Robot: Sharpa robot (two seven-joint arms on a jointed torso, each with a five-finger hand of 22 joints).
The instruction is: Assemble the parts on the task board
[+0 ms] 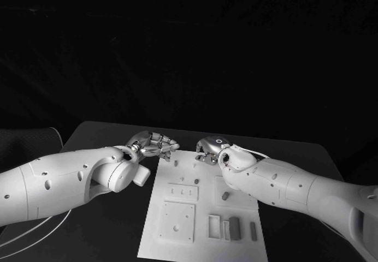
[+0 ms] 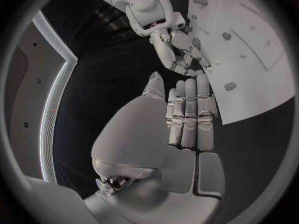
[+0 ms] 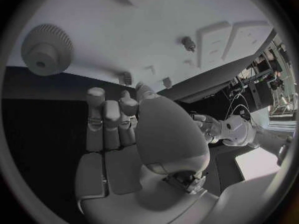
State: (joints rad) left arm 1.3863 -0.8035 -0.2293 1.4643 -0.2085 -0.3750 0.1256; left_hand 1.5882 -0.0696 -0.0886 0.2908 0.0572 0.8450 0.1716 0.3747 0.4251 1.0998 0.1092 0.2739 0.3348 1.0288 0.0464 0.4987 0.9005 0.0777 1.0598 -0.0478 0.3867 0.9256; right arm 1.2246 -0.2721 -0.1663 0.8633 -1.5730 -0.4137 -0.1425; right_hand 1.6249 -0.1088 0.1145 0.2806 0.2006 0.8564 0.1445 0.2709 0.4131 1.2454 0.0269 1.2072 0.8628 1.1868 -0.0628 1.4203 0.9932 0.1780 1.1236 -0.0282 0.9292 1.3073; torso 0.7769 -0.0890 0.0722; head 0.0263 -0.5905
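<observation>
Nearest the head camera lies the task board (image 1: 203, 240), a long white plate running away across the black table (image 1: 94, 234), with raised plates and slots at its near end and small pegs further up. Both white arms reach over it to its far end. Left hand (image 1: 154, 144) hangs at the board's far left corner, fingers straight and side by side in its wrist view, nothing in them. Right hand (image 1: 211, 149) sits at the far edge just right of it, fingers bent and holding nothing; the two hands are near each other but apart. Beside the right hand, lying on the board close to its edge, is a toothed gear (image 3: 46, 49), and it looks like the part to fetch. To do this well, I judge the right hand should spread its fingers, come down over the gear's hub and pinch it squarely, keeping clear of the small pegs (image 3: 188, 43) standing nearby, while the left hand steadies the corner
</observation>
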